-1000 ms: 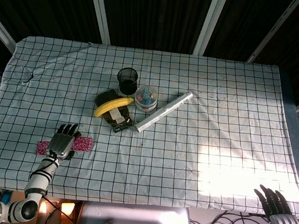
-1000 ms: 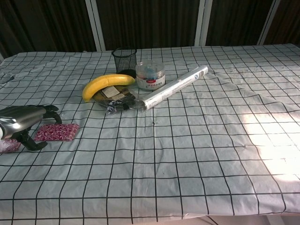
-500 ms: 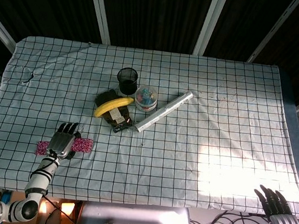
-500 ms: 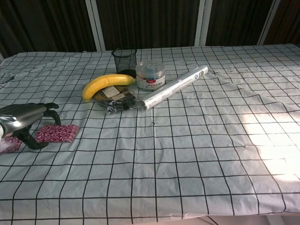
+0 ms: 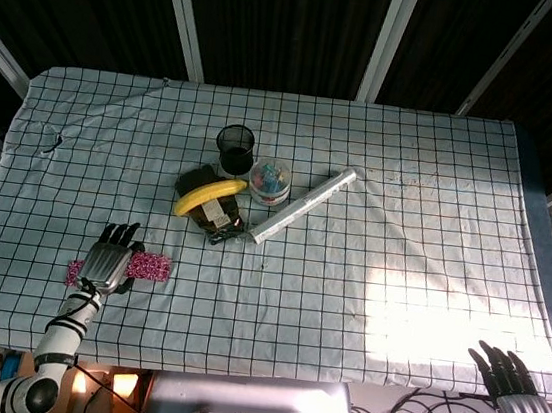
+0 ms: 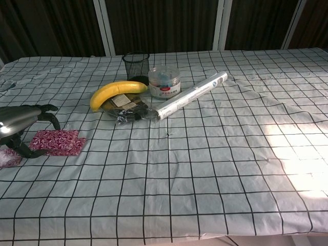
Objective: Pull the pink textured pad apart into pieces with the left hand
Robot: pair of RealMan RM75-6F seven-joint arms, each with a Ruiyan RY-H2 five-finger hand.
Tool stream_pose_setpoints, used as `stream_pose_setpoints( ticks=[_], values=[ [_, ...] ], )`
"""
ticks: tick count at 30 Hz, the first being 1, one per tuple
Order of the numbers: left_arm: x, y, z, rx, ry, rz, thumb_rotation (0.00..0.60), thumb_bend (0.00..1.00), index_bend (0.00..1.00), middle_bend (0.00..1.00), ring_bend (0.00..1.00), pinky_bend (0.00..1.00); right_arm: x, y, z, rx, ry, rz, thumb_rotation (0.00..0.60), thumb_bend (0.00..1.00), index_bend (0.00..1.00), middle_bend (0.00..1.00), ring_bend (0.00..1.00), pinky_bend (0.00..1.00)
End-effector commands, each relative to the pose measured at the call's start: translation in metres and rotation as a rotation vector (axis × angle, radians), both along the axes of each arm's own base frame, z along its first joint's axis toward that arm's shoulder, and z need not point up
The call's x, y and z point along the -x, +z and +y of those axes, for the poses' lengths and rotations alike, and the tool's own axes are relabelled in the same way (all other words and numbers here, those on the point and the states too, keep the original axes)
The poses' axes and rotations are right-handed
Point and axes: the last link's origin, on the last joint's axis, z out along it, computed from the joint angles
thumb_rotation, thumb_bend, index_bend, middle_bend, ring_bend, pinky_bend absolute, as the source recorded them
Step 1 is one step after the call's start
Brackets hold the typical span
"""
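The pink textured pad is in three pieces near the table's front left edge: a larger piece (image 5: 149, 266) (image 6: 56, 142) flat on the cloth, a small piece (image 5: 75, 271) (image 6: 7, 159) to its left and one lifted off them. My left hand (image 5: 108, 261) (image 6: 23, 120) hovers over the gap between the two on the cloth, fingers arched and apart, thumb down by the larger piece's left end. It grips the lifted piece. My right hand (image 5: 520, 393) hangs off the table's front right corner, fingers spread, holding nothing; the chest view does not show it.
Mid-table stand a black mesh cup (image 5: 235, 149), a banana (image 5: 209, 196) on a dark packet (image 5: 216, 221), a round plastic tub (image 5: 271, 180) and a long silver roll (image 5: 302, 206). A checked cloth (image 5: 410, 183) covers the table.
My left hand has lifted slightly, raising a pink piece off the larger one. The right hand has stayed still.
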Motion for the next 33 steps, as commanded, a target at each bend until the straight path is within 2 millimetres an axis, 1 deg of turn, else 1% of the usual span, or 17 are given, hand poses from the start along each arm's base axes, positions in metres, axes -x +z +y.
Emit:
stream_pose_setpoints(
  ticks=[1,4,8,12,15,19,21,23,25,26,30,33],
  values=[
    [0.001,0.011,-0.012,-0.001,-0.015,-0.009,0.6,0.33,0.47,0.0,0.0,0.0,0.0,-0.001,0.0,-0.002,0.001,0.002,0.6,0.2,0.0,0.0,0.0,0.0],
    [0.005,0.019,-0.028,0.016,-0.029,-0.014,0.6,0.33,0.47,0.0,0.0,0.0,0.0,-0.001,-0.001,-0.001,0.0,0.003,0.6,0.2,0.0,0.0,0.0,0.0],
    [0.011,0.021,-0.05,0.048,-0.062,0.014,0.6,0.33,0.47,0.0,0.0,0.0,-0.001,-0.004,-0.002,-0.008,0.003,0.009,0.6,0.2,0.0,0.0,0.0,0.0],
    [0.016,0.015,-0.067,0.074,-0.087,0.039,0.6,0.33,0.46,0.0,0.0,0.0,-0.002,-0.006,-0.001,-0.013,0.005,0.013,0.6,0.2,0.0,0.0,0.0,0.0],
    [0.02,0.007,-0.076,0.096,-0.102,0.062,0.6,0.33,0.43,0.0,0.0,0.0,-0.003,-0.008,-0.002,-0.021,0.007,0.019,0.6,0.2,0.0,0.0,0.0,0.0],
    [0.022,-0.003,-0.08,0.116,-0.101,0.073,0.6,0.33,0.34,0.0,0.0,0.0,-0.003,-0.008,-0.002,-0.023,0.009,0.02,0.6,0.2,0.0,0.0,0.0,0.0],
    [0.023,-0.004,-0.08,0.117,-0.099,0.076,0.6,0.33,0.26,0.0,0.0,0.0,-0.003,-0.009,-0.002,-0.025,0.009,0.023,0.6,0.2,0.0,0.0,0.0,0.0],
    [0.023,-0.004,-0.079,0.111,-0.095,0.069,0.6,0.34,0.11,0.0,0.0,0.0,-0.003,-0.009,-0.002,-0.03,0.011,0.024,0.6,0.2,0.0,0.0,0.0,0.0],
    [0.023,-0.003,-0.079,0.105,-0.091,0.062,0.6,0.33,0.02,0.0,0.0,0.0,-0.003,-0.009,-0.002,-0.029,0.012,0.023,0.6,0.2,0.0,0.0,0.0,0.0],
    [0.023,-0.002,-0.08,0.105,-0.088,0.061,0.6,0.33,0.0,0.0,0.0,0.0,-0.003,-0.009,-0.002,-0.028,0.012,0.023,0.6,0.2,0.0,0.0,0.0,0.0],
    [0.024,0.004,-0.084,0.106,-0.086,0.061,0.6,0.32,0.0,0.0,0.0,0.0,-0.003,-0.009,-0.002,-0.027,0.009,0.022,0.6,0.2,0.0,0.0,0.0,0.0],
    [0.024,0.017,-0.094,0.101,-0.092,0.078,0.6,0.32,0.0,0.0,0.0,0.0,-0.003,-0.009,-0.002,-0.032,0.013,0.023,0.6,0.2,0.0,0.0,0.0,0.0]
  ],
)
